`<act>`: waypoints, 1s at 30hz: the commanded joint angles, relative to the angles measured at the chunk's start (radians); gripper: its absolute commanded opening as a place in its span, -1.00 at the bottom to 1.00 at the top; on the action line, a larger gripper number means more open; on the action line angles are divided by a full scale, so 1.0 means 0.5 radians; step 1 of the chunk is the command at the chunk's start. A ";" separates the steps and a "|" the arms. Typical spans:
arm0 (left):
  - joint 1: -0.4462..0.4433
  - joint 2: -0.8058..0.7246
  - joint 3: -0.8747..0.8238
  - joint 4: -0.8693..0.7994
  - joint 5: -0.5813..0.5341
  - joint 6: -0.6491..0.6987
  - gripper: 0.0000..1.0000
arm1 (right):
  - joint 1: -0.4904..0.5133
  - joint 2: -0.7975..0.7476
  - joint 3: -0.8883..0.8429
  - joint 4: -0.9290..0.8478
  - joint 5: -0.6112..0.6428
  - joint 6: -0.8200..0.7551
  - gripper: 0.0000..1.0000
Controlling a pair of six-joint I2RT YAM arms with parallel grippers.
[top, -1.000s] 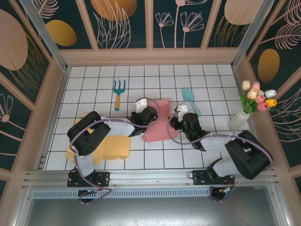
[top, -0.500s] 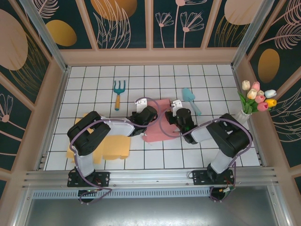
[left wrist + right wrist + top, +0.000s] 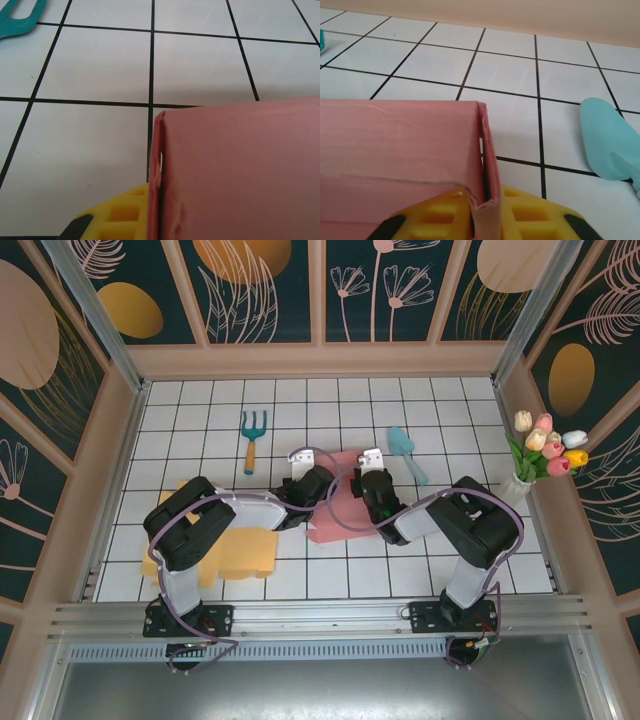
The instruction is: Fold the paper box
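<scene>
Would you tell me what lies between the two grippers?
The pink paper box, in the top view; left gripper pinches a wall and right gripper is closing on one.

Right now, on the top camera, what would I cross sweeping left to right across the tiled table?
garden fork → pink paper box → teal trowel → vase of tulips

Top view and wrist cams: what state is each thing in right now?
Box: partly folded, walls standing.
Left gripper: jaws shut on a box wall.
Right gripper: jaws closing on a box wall.
Fork: lying flat, untouched.
Trowel: lying flat, untouched.
Vase: upright.
Yellow sheet: flat, unfolded.
</scene>
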 commanded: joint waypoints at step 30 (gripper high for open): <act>0.105 -0.123 0.304 -0.395 -0.126 0.437 -0.83 | 0.120 -1.715 0.104 -1.692 -0.516 0.240 0.09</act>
